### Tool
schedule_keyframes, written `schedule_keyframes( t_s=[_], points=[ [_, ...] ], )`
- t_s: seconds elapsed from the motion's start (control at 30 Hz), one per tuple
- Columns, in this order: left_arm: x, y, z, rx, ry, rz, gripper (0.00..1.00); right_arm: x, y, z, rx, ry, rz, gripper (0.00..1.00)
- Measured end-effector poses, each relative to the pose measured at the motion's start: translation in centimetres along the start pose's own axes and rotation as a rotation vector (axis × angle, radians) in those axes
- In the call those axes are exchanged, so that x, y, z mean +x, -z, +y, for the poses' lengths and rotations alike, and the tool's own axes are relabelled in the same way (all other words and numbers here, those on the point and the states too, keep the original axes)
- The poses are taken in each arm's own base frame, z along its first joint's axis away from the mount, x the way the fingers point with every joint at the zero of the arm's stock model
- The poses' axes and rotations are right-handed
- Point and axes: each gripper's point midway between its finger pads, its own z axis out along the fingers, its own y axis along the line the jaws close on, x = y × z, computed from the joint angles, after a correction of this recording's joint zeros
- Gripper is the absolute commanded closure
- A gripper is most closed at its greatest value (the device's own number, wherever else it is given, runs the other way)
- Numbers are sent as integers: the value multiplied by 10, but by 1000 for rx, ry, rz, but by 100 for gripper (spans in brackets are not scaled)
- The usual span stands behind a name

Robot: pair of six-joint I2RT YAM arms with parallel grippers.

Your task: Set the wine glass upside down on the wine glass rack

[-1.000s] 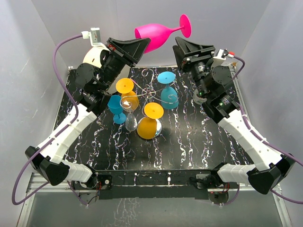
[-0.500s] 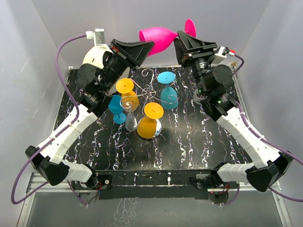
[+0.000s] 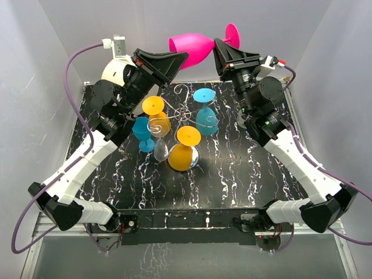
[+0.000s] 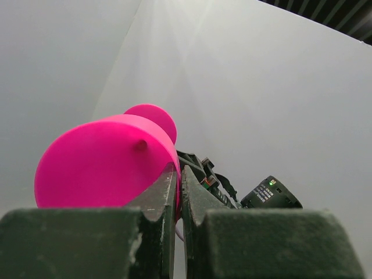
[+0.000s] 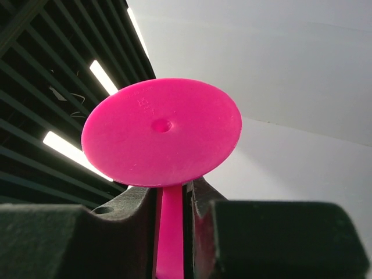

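left tool (image 4: pixel 179 177) pinches the smooth pink wine glass (image 3: pixel 192 47) bowl, right tool (image 5: pixel 172 195) seemingly clamps its stem.

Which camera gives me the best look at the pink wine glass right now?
The top external view: it shows the pink wine glass sideways in the air, both bowl and foot. The left wrist view shows mostly its bowl above the left fingers; the right wrist view shows only its foot and its stem between the right fingers.

White arms (image 3: pixel 81 165) with black joints and black wedge-shaped hands (image 3: pixel 186 56) trail purple cables (image 3: pixel 66 70).
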Motion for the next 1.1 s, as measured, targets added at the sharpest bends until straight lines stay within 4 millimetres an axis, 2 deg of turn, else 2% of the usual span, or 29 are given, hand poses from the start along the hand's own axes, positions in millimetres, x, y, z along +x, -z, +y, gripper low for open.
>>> schedule_keyframes(
  t_s=[0.1,0.27,0.5,0.53,0.7,0.8,0.97,1.1],
  points=[
    [0,1,-1,-2,0,2,100,1,0,0,0,0,-1,77],
    [3,3,0,-4,10,10,100,1,0,0,3,3,-2,76],
    [3,4,-3,9,12,9,100,1,-1,2,1,16,-3,100],
    [2,4,-4,9,12,9,98,1,-1,1,1,18,-4,100],
    [4,5,-6,19,7,17,63,0,-1,4,-15,44,-7,100],
    [8,6,-8,35,-1,40,50,-2,-1,8,-34,80,-17,100],
    [12,8,-9,39,-16,63,43,-11,4,29,-98,161,-59,100],
    [8,16,-13,32,-38,67,42,-20,17,62,-190,249,-94,100]
  ],
)
